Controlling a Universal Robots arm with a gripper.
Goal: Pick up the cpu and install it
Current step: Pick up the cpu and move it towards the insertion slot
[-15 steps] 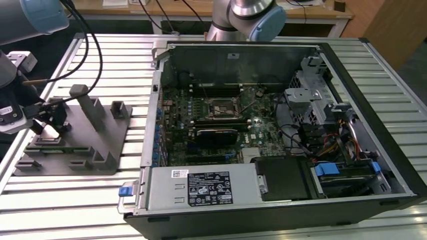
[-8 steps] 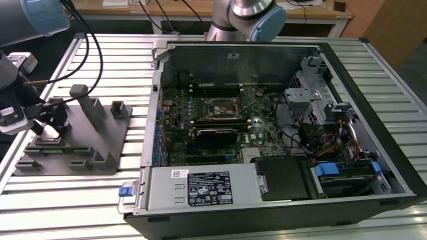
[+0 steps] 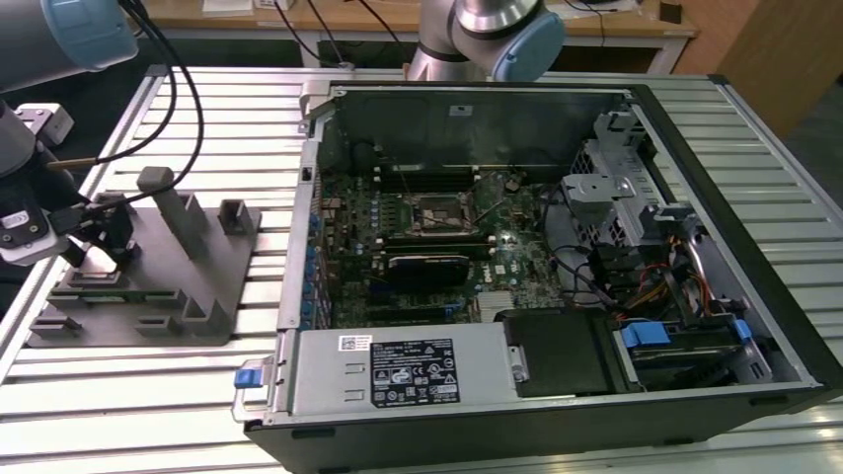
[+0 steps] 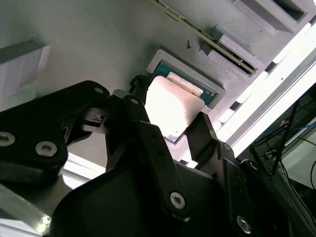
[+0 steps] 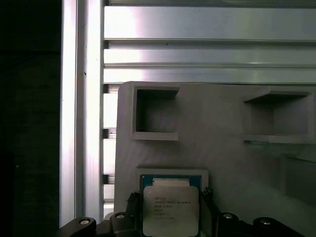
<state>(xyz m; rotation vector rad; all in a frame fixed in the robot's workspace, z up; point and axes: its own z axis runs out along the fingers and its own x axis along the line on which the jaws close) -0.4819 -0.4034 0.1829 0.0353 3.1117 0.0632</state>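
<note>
The cpu [image 5: 171, 210], a flat square chip with a pale silvery top and a thin green rim, lies in a shallow pocket of the grey plastic fixture [image 5: 222, 148]. The chip [image 4: 170, 106] looks bright white in the second wrist view. My gripper [image 5: 170, 201] straddles it, one black finger [image 4: 139, 106] against one edge and the other finger against the opposite edge. In the exterior view the gripper [image 3: 103, 252] hangs over the fixture [image 3: 172, 286] at the exterior view's left, and the chip's pale top shows between the fingers there.
An open computer case [image 3: 527, 257] lies on the slatted metal table [image 3: 145, 395] at the exterior view's right, its motherboard socket [image 3: 437, 212] exposed. Upright posts [image 3: 165, 212] rise from the fixture beside the gripper. A second arm's base [image 3: 488, 39] stands behind the case.
</note>
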